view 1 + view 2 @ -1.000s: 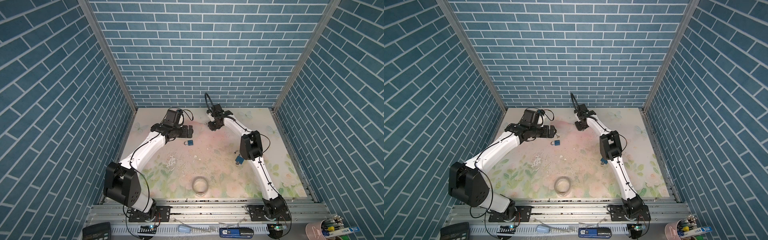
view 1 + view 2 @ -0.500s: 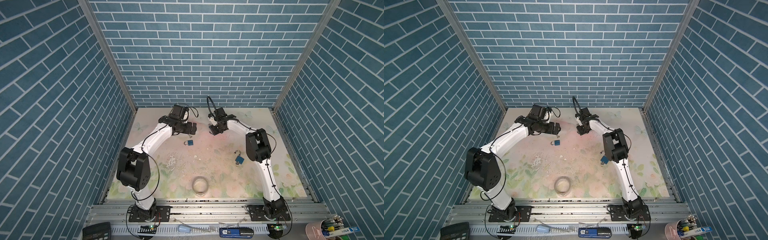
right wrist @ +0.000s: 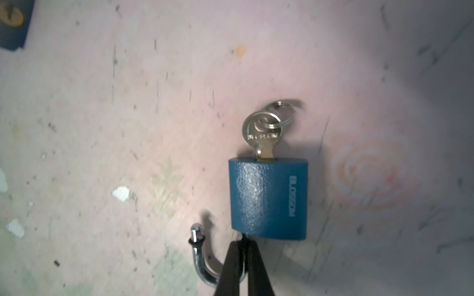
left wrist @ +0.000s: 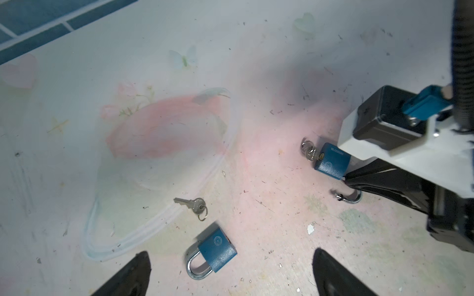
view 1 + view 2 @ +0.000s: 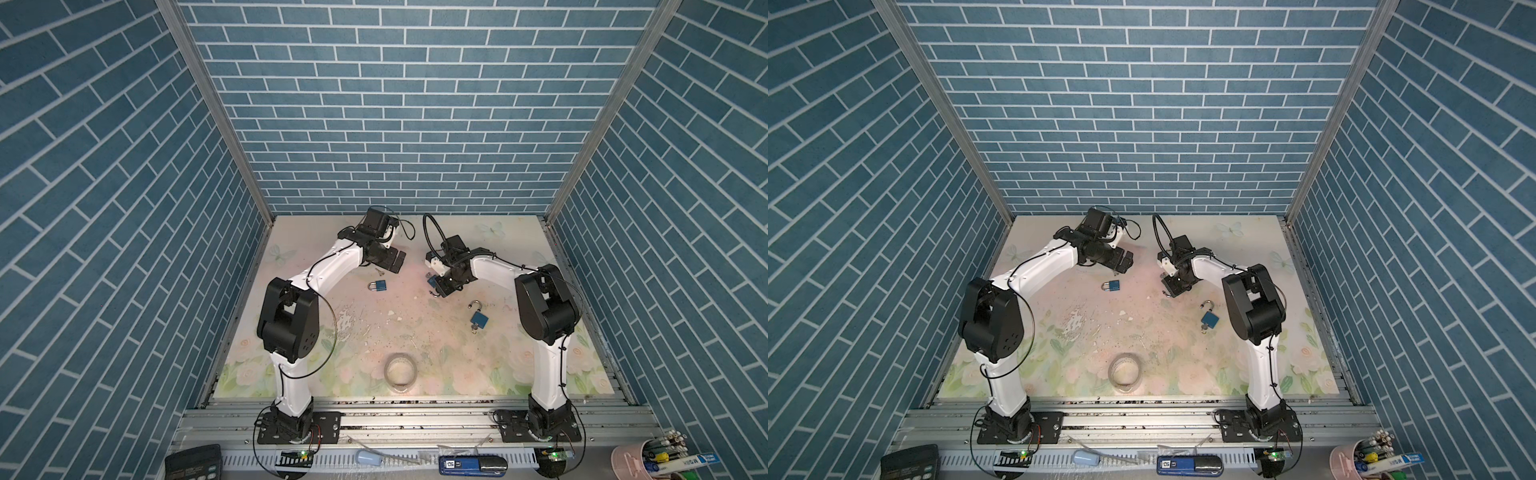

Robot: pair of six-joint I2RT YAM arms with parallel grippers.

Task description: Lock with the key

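**Blue padlock** [image 3: 268, 200]: sits at the far centre of the counter [image 5: 478, 237], right of the middle in both top views. The key [image 3: 263, 135] is seated in the keyway with its ring hanging off the bow. The shackle [image 3: 202, 266] is swung open, its free end clear of the body. Cannot tell whether the body rests on the counter or hangs just above it.

**Right end effector** [image 3: 242, 246]: jaws pinched together on the shackle's fixed leg, right where it enters the body. Nothing else is in the grip.

**Left end effector** [image 5: 397, 262]: jaws fully apart and empty. It hovers over a shut padlock [image 4: 213, 252] and a loose key [image 4: 191, 205] just beside it, touching neither.

**Also on the counter:** a third padlock [image 5: 478, 318], shackle open and key in, near the right arm. A tape roll [image 5: 401, 371] lies toward the front.

**Risks (judgement):**
- The grip is on thin round steel. The body may pivot about the shackle when pushed, so the free end would miss its hole.
- The pinch sits where the shackle must sink in, so the jaws may block closing.
- The left end effector is closest to the loose key and may take the wrong one.
- Turning the key without bracing the body would just spin the lock.
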